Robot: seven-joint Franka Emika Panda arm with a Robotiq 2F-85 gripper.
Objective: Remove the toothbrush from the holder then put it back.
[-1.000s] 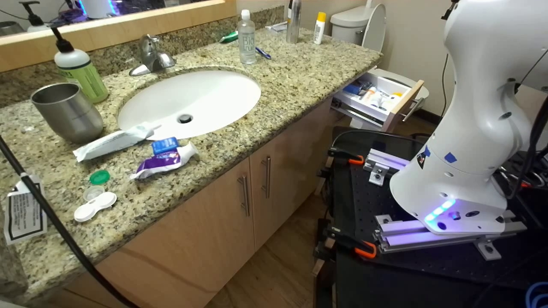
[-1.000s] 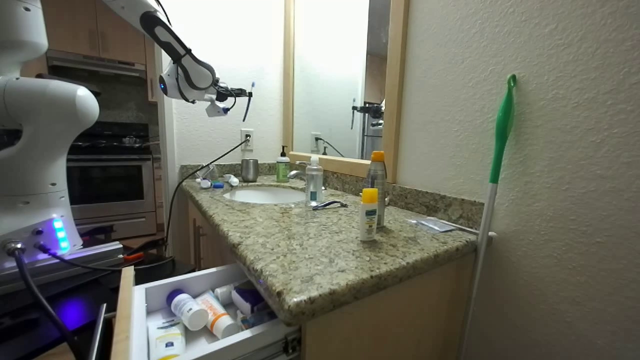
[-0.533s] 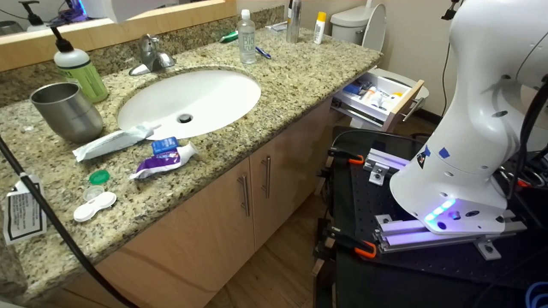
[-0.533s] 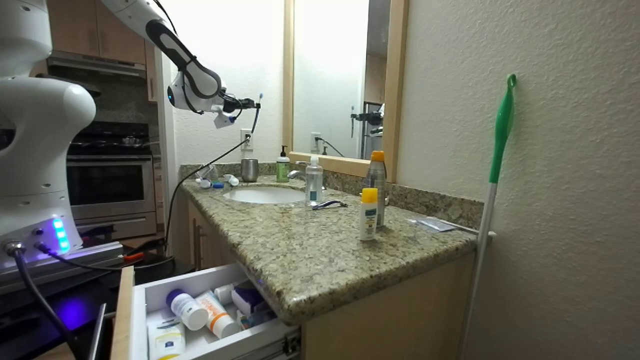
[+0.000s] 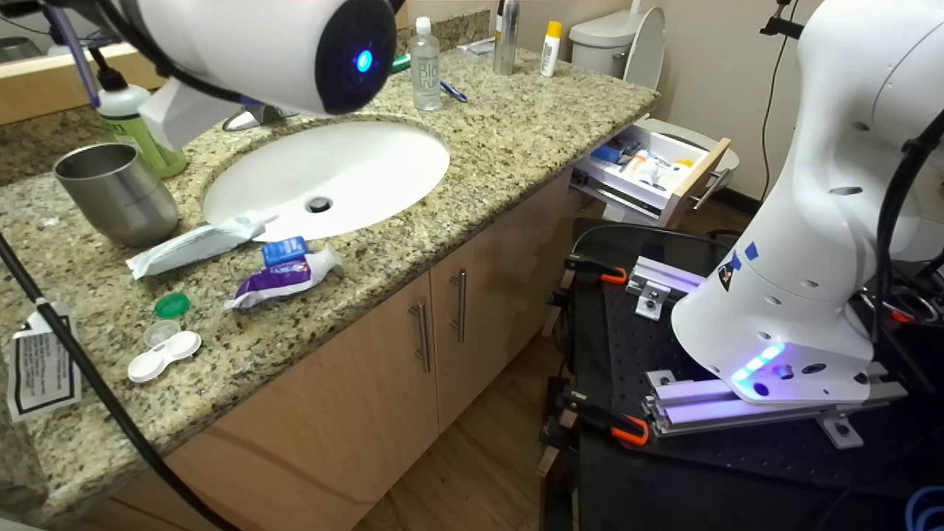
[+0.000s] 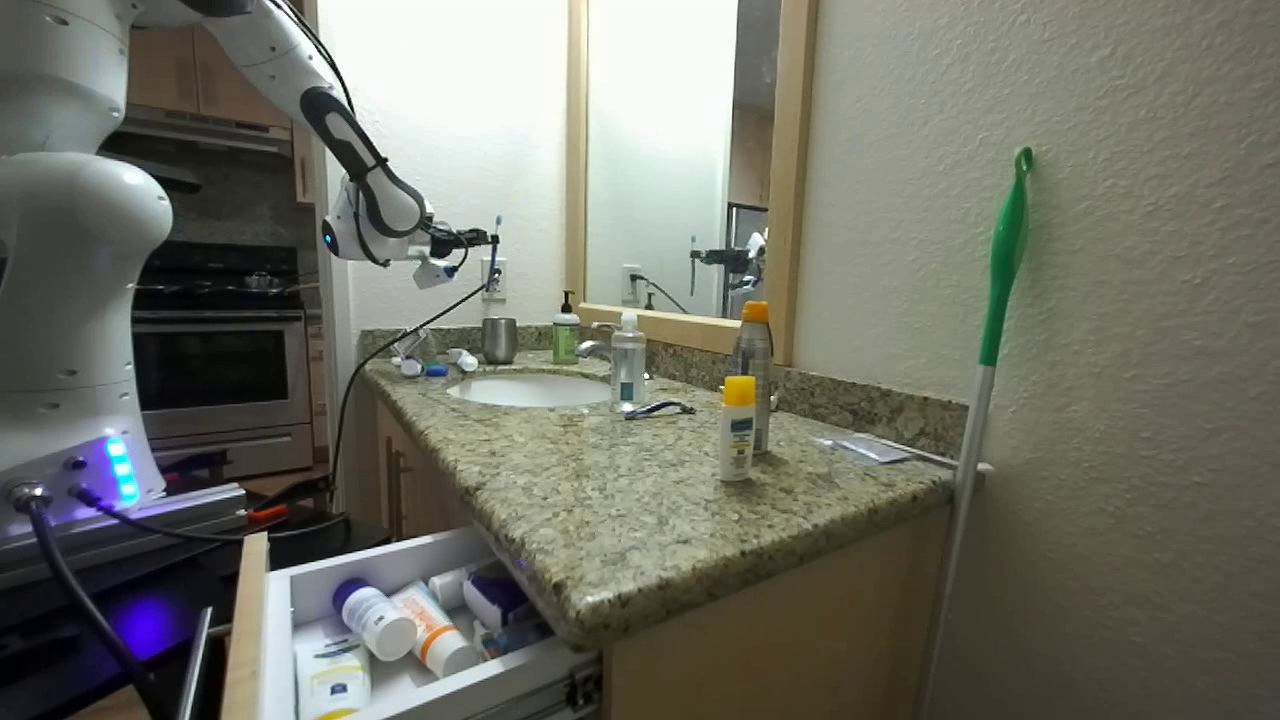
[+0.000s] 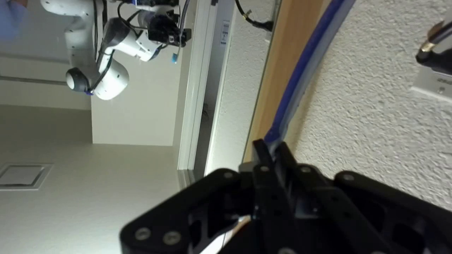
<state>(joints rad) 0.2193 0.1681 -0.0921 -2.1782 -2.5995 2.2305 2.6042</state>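
- A black two-finger gripper [image 7: 271, 146] pinches the slim blue-and-clear plastic toothbrush [image 7: 302, 70], its fingers only a sliver apart.
- The toothbrush is in the air, higher than the white oval sink [image 5: 383, 169], near upright, light-blue tip uppermost.
- A white squeeze tube [image 5: 195, 248] lies with its nozzle over the sink's rim.
- A white-capped clear plastic bottle [image 5: 426, 74] stands just beside the sink.
- A round brushed-steel tumbler [image 5: 122, 199] stands near the sink.
- A yellow-capped white bottle [image 6: 737, 440] stands farther from the sink.
- An open, wood-fronted white drawer [image 6: 400, 562] sits well apart from the sink.
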